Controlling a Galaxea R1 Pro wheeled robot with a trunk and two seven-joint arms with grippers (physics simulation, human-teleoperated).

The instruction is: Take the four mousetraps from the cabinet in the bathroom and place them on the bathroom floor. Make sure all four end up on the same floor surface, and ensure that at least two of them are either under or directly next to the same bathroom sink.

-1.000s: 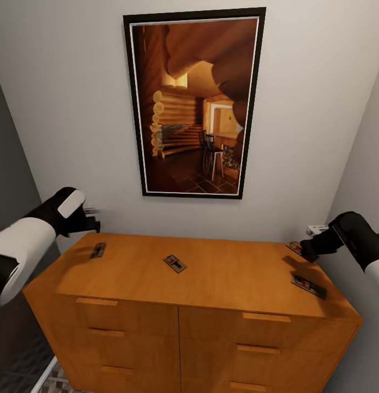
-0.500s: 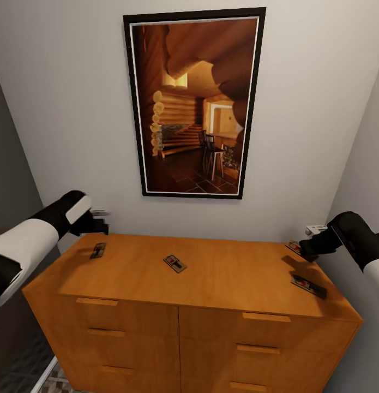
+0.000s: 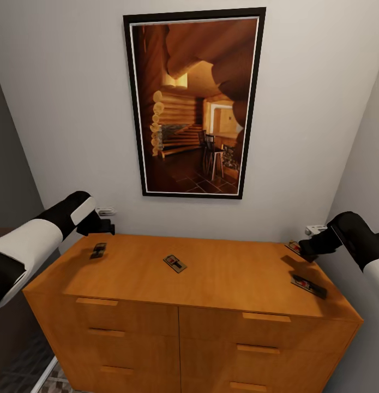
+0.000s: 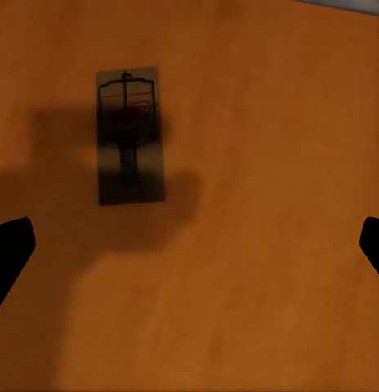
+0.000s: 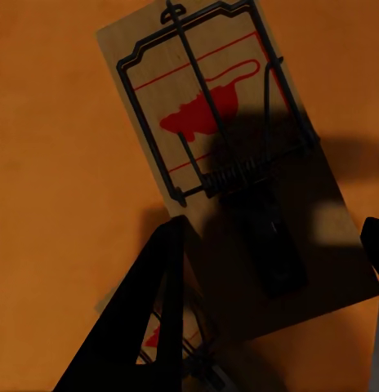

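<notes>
— Moved further in over the rear left corner of the cabinet (image 3: pixel 227 281) since a second ago: left tool (image 3: pixel 104 225). No change at the right tool (image 3: pixel 307 249), hanging above the rear right corner.

— Open or closed?

— Both open. From the left wrist, dark fingertips (image 4: pixel 10 249) at opposite sides, bare orange wood between, nothing gripped. From the right wrist, fingers spread either side of a trap, not clamped on it.

— And the mousetraps?

— All four flat on the cabinet top. Left mousetrap (image 3: pixel 97 250) near the left edge, just in front of the left tool. Middle mousetrap (image 3: pixel 175 263) about centre, well apart from the rest. Rear right mousetrap (image 3: pixel 294 248) under the right tool. Front right mousetrap (image 3: pixel 308 286) near the right edge, closer to the front.

— Anything extra from the wrists?

— Right wrist: red mouse mark and wire bar in close detail, mere specks from the head. Left wrist: left mousetrap in shadow, off to one side of the finger gap.

— Room to move?

— Broad bare wood between left and middle mousetraps. Back wall (image 3: pixel 64 109) tight behind the rear edge, side wall close by the right edge. Patterned bathroom floor (image 3: pixel 53 380) glimpsed below the front left corner.
</notes>
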